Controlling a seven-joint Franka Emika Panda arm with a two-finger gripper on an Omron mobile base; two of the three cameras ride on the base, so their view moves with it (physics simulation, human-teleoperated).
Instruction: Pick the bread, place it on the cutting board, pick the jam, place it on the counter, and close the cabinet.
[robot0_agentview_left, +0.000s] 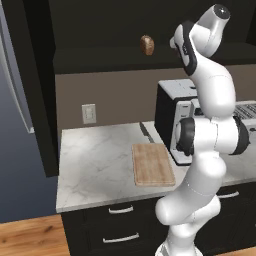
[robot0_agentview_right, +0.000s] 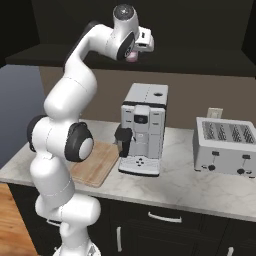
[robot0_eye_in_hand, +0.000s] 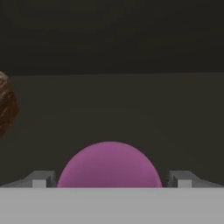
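While the arm reached up into the open cabinet (robot0_agentview_left: 100, 50), the gripper (robot0_eye_in_hand: 111, 181) had its jaws spread wide, w/ the jam (robot0_eye_in_hand: 109, 165) sitting right btwn the two fingertips (robot0_eye_in_hand: 40, 179), not clamped; a clear gap showed on each side of the jar in the hand view. The jar touched neither pad. In the right base view the jam (robot0_agentview_right: 132, 56) showed as a small pink patch just under the hand, up on the cabinet shelf, above the coffee machine (robot0_agentview_right: 142, 129). Rel. to the jam, the bread (robot0_eye_in_hand: 6, 105) sat off to one side on the same shelf, near but apart; in the left base view the bread (robot0_agentview_left: 147, 45) stood on the dark shelf just beside the arm's upper link. Well below the jam, the cutting board (robot0_agentview_left: 152, 164) lay flat and bare on the counter (robot0_agentview_left: 95, 165), just beside the coffee machine's base. Further along the counter from the jam's side stood a toaster (robot0_agentview_right: 227, 145), well apart from the board.
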